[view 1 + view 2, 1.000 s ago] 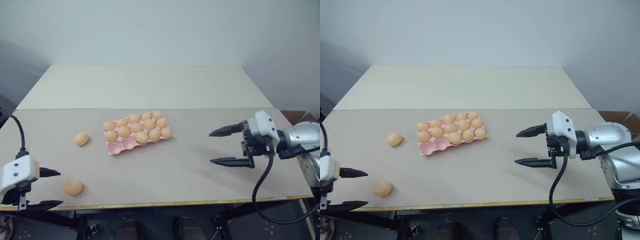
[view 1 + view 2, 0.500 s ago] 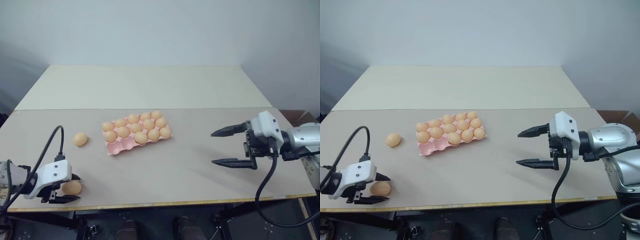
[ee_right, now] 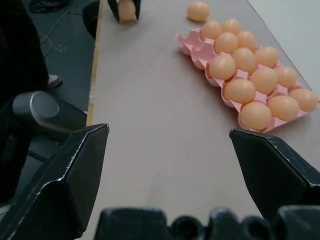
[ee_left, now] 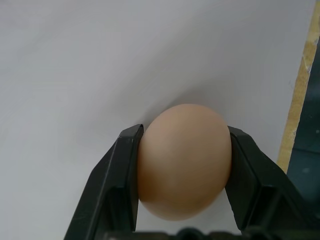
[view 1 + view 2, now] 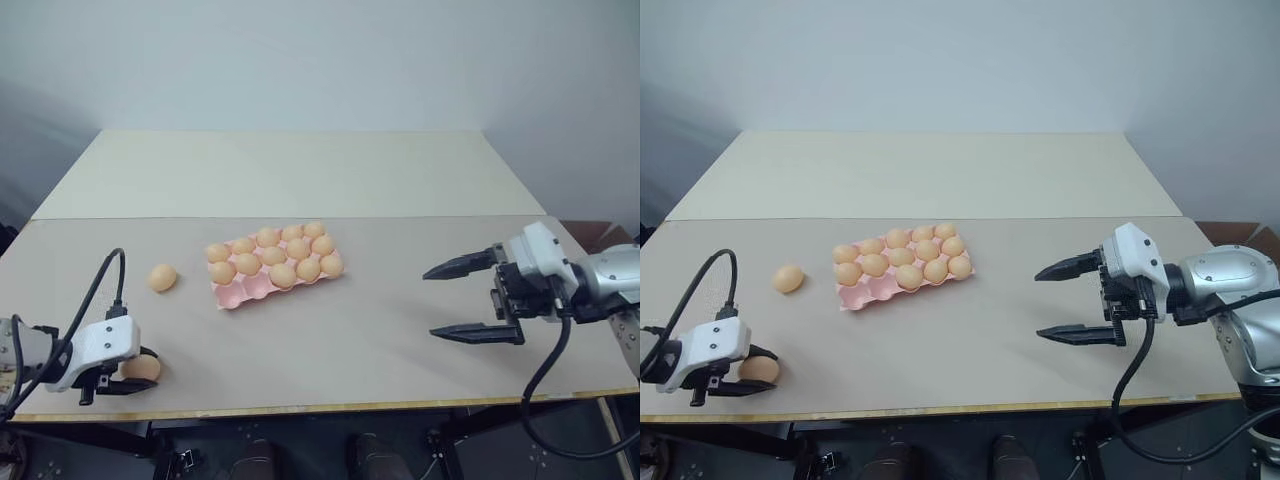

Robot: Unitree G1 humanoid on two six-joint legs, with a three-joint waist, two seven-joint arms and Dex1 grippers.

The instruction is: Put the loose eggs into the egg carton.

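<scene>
Egg (image 4: 184, 161) clamped between my left gripper (image 5: 128, 368) fingers at the table's (image 5: 380, 340) near left edge. Second loose egg (image 5: 162, 277) lies left of the pink egg carton (image 5: 240, 292), apart from it. My right gripper (image 5: 462, 300) hovers spread wide, empty, right of the carton.

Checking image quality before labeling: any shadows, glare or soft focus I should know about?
Left wrist view: the gripped egg casts a soft shadow on the table, no glare. Right wrist view: near fingers look soft, the egg carton clear. Left eye view: even light, faint shadows beside the carton.
</scene>
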